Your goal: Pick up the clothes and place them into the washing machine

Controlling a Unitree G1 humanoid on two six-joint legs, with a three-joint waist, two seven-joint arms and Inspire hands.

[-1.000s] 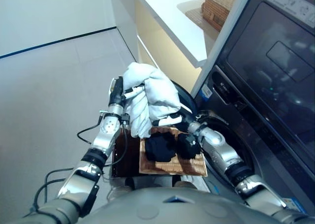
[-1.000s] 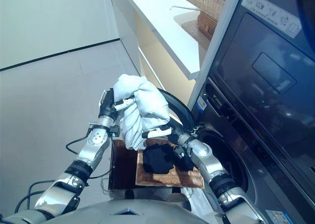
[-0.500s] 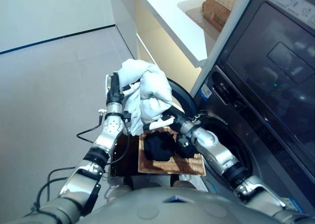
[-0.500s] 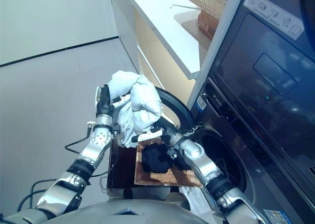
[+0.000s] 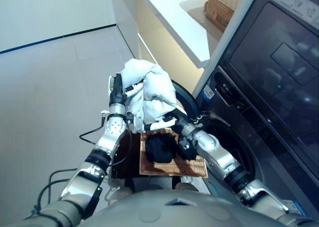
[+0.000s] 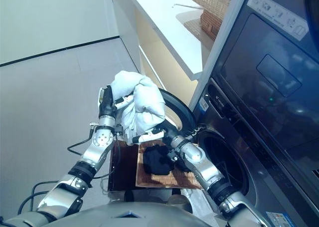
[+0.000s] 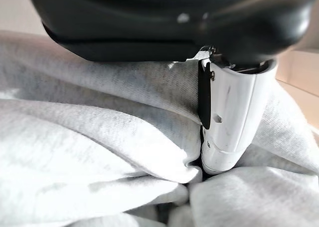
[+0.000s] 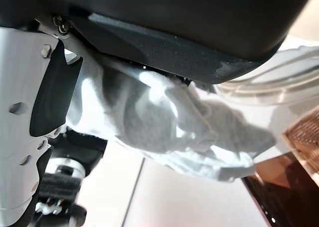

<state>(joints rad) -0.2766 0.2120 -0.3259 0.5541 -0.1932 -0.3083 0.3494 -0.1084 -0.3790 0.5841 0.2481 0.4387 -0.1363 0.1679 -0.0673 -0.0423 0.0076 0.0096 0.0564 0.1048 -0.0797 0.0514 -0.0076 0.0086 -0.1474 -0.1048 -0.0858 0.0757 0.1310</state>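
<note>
A bundled white garment (image 5: 149,95) is held up between both hands, above a wicker basket (image 5: 192,168). My left hand (image 5: 117,90) grips its left side, with the thumb (image 7: 234,122) pressed into the cloth. From below on the right, my right hand (image 5: 169,121) is spread open on the bundle, and the cloth (image 8: 149,117) shows against its palm. A dark garment (image 5: 160,147) lies in the basket. The washing machine's round door (image 6: 175,107) stands open behind the bundle, and the drum opening (image 6: 224,162) lies to the right.
A white counter (image 5: 174,22) with a wicker basket (image 5: 219,10) on it runs along the back right. A dark appliance front (image 5: 279,67) stands above the drum. A dark tray (image 5: 127,159) sits left of the low basket. Grey floor (image 5: 50,87) spreads to the left.
Both hands and the white bundle shifted slightly left and up a second ago, then settled back a little to the right. Both hands' fingers are unchanged.
</note>
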